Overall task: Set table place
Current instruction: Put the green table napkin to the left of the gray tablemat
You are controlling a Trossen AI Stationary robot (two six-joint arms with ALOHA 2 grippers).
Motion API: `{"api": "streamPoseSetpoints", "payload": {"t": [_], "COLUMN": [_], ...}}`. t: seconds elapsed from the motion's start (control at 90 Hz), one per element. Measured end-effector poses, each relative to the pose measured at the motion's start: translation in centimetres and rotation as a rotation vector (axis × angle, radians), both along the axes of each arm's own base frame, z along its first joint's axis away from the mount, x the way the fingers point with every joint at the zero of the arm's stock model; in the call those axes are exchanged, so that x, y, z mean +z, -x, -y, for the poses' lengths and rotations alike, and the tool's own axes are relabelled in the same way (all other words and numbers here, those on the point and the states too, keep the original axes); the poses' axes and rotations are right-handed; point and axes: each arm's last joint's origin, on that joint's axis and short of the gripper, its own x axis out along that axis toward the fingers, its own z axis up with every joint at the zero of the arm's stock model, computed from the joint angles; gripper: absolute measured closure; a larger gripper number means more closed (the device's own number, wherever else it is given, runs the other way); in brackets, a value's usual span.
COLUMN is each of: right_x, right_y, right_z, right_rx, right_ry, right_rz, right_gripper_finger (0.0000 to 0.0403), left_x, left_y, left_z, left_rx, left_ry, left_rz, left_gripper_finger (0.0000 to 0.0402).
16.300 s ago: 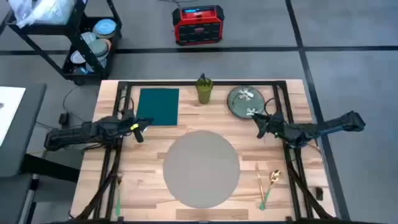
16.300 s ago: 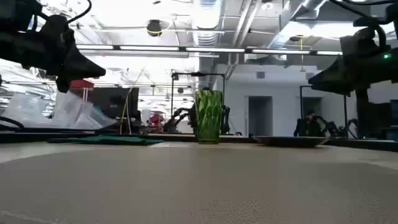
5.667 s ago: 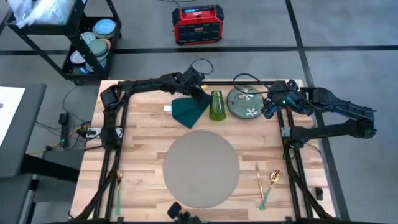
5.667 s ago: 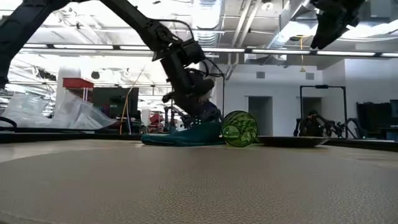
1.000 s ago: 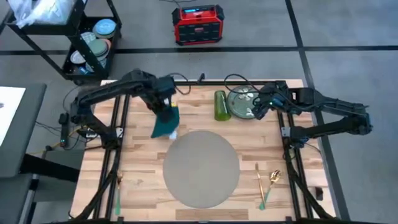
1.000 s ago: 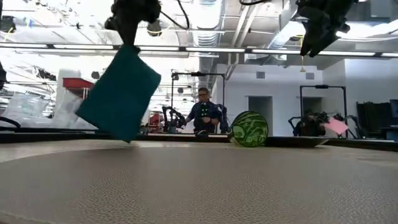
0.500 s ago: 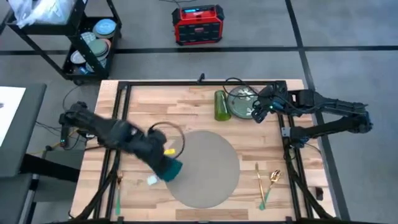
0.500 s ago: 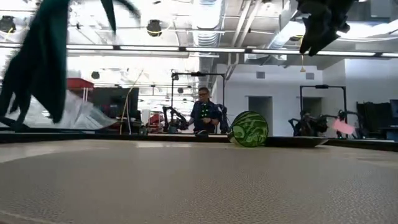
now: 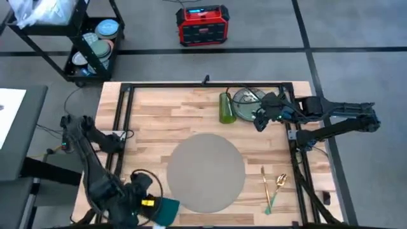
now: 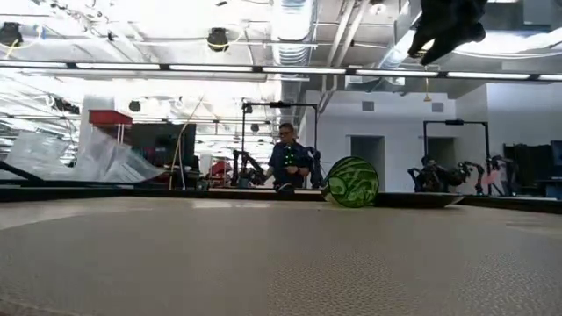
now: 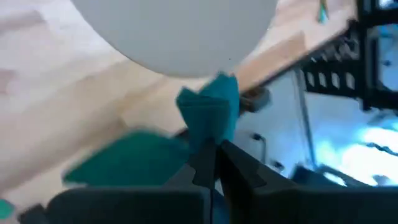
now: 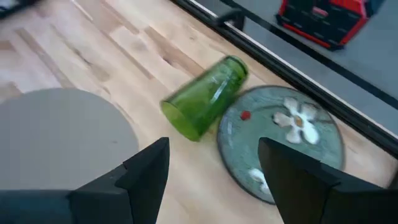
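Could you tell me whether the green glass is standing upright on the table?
No, the green glass lies on its side on the table, beside the floral plate.

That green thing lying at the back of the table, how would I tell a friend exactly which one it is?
Start at the wooden table and find the big round grey placemat in its middle. Past the mat, near the far edge, sits a dark floral plate. The green glass lies on its side right beside that plate, the only see-through green thing there and the only one tipped over.
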Motion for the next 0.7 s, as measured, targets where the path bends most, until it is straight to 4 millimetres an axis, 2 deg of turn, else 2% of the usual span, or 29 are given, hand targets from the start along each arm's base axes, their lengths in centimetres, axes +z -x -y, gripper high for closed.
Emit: {"api": "streamPoseSetpoints", "payload": {"t": [0.156, 0.333, 0.456, 0.533, 0.611, 0.7], "right_x": [0.0, 0.0, 0.0, 0.0, 0.0, 0.0], "right_y": [0.0, 0.0, 0.0, 0.0, 0.0, 0.0], "right_z": [-0.2, -0.2, -0.2, -0.2, -0.2, -0.2], "right_rx": [0.012, 0.014, 0.020, 0.030, 0.030, 0.030], "right_ry": [0.000, 0.001, 0.007, 0.016, 0.016, 0.016], "right_rz": [0.001, -0.001, -0.006, -0.014, -0.014, -0.014], "right_gripper_finger": [0.0168, 0.0168, 0.0168, 0.0168, 0.0168, 0.0168], "left_x": [-0.4, -1.2, -2.9, -3.4, -3.0, -1.6], "left_y": [0.7, 0.3, -0.3, -0.5, -0.7, -0.7], "left_z": [-1.9, -2.5, -1.4, -0.4, 0.6, 1.8], "left_rx": [0.079, 0.100, 0.097, 0.089, 0.088, 0.068], "left_ry": [-0.140, -0.179, -0.121, -0.058, -0.019, 0.058], "left_rz": [-0.109, -0.121, -0.084, -0.016, 0.100, 0.203], "left_gripper_finger": [0.0401, 0.0402, 0.0402, 0.0402, 0.0402, 0.0402]}}
